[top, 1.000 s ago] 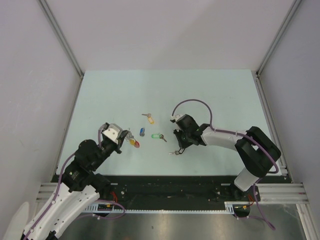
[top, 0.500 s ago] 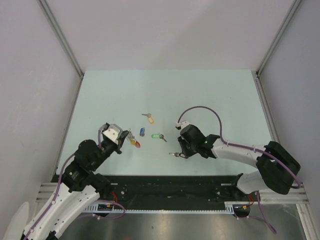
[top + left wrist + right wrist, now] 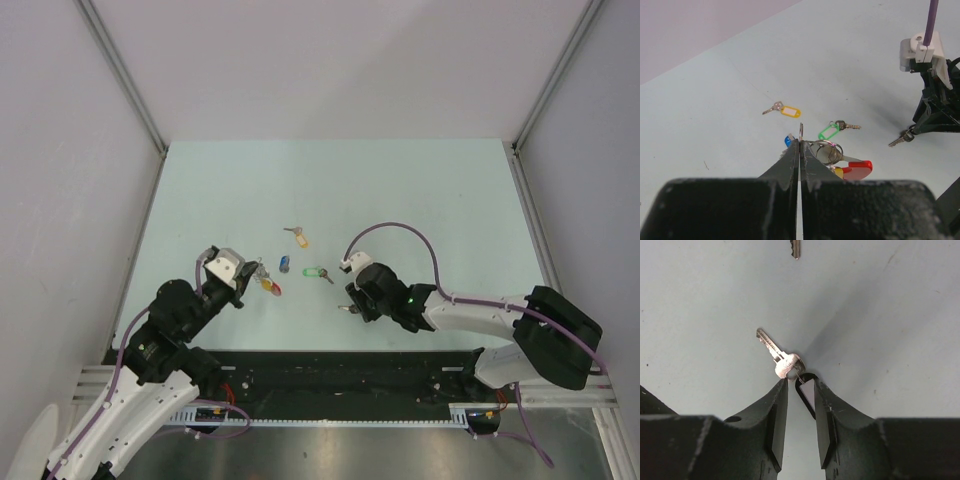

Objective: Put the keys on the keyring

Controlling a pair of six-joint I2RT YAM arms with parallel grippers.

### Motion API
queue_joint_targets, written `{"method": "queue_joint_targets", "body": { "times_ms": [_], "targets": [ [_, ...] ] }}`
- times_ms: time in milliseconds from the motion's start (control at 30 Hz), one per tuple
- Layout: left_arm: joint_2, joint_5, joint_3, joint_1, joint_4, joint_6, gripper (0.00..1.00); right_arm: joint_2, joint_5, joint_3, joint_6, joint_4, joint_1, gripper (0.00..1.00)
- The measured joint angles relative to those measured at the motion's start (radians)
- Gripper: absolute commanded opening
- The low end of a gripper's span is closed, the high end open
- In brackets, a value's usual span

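Pale mint table inside a grey-walled enclosure. Both arms reach in from the near edge.

Left gripper: jaws pressed fully together. A thin metal loop, seen edge-on, stands up out of the seam between the tips. It looks to be part of the keyring, whose grey coiled part sits just right of the fingertips. The red arc hangs just below and right of the coil, well above the table. A yellow tag shows under the coil, touching the red arc. A blue tag sits just left of the fingertips; cannot tell whether it is on the ring.

Right gripper: jaws narrowly parted, tips down at the table. The black tag of 1 key sits in the gap. It rests against the finger on the right of the wrist view, and a sliver of table shows between it and the other finger, so it is not clamped. The silver blade of this key lies flat on the table, pointing away from the gripper, joined to the tag by a small ring.

Loose on the table: the green-tagged key lies between the 2 grippers and the yellow-tagged key farther back, both apart from the keyring. The tip of another blade shows at the top edge of the right wrist view.
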Motion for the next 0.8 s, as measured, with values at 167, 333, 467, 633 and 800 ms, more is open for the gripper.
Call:
{"method": "queue_joint_targets", "body": {
  "times_ms": [167, 333, 467, 633, 800],
  "targets": [
    [0.000, 0.000, 0.000, 0.000, 0.000, 0.000, 0.01, 0.028, -0.027, 0.000, -0.043, 0.030, -0.010, 0.28],
    [0.000, 0.000, 0.000, 0.000, 0.000, 0.000, 0.00, 0.037, -0.060, 0.000, -0.069, 0.040, -0.040, 0.25],
    [0.000, 0.000, 0.000, 0.000, 0.000, 0.000, 0.00, 0.039, -0.089, 0.000, -0.082, 0.047, -0.050, 0.22],
    [0.002, 0.000, 0.000, 0.000, 0.000, 0.000, 0.00, 0.057, -0.122, 0.000, -0.095, 0.049, -0.052, 0.20],
    [0.003, 0.000, 0.000, 0.000, 0.000, 0.000, 0.00, 0.060, -0.133, 0.000, -0.096, 0.050, -0.056, 0.18]
  ]
}}
